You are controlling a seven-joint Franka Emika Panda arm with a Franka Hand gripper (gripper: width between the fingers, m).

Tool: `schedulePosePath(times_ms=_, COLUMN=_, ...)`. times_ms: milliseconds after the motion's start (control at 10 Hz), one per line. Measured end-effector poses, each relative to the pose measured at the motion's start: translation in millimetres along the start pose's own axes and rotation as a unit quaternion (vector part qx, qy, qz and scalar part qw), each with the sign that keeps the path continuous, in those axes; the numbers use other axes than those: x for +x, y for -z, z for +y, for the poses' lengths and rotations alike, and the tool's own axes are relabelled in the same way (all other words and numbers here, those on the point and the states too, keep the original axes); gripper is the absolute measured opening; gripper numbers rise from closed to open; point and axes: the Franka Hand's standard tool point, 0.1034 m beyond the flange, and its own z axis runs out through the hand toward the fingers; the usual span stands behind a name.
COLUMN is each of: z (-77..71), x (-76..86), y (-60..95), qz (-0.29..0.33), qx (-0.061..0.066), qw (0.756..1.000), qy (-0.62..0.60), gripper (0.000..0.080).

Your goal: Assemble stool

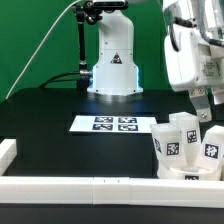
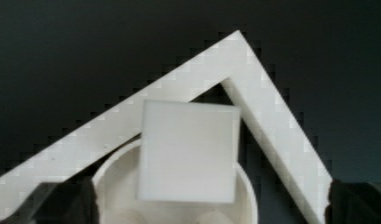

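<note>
1. At ext view's right edge, arm (image 1: pixel 188 55) reached down from above, wrist near vertical, gripper (image 1: pixel 203 108) just over the stool (image 1: pixel 188 150).
2. Fingers (image 2: pixel 356 200) stood wide apart, nothing held; one leg (image 2: pixel 187 152) sat between them in wrist view.
3. Stool sat legs-up on black table (image 1: pixel 60 110), near white rail (image 1: pixel 100 185).
4. Marker board (image 1: pixel 113 124) lay flat, apart from stool.

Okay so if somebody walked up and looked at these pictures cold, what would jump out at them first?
Probably the white stool at the exterior view's right, on the black table, tagged legs pointing up, hard against the white rail along the near edge. The robot's claw hangs right over it. Next, the marker board, lying flat mid-table before the white robot base. In the wrist view, one blocky leg fills the middle.
</note>
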Motion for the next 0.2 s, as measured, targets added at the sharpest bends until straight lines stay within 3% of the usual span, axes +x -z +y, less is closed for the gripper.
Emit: schedulePosePath(times_ms=200, z=0.4, x=0.3, y=-1.2, qz=0.001, qx=0.0, qw=1.0, qy=0.0, gripper=0.0649)
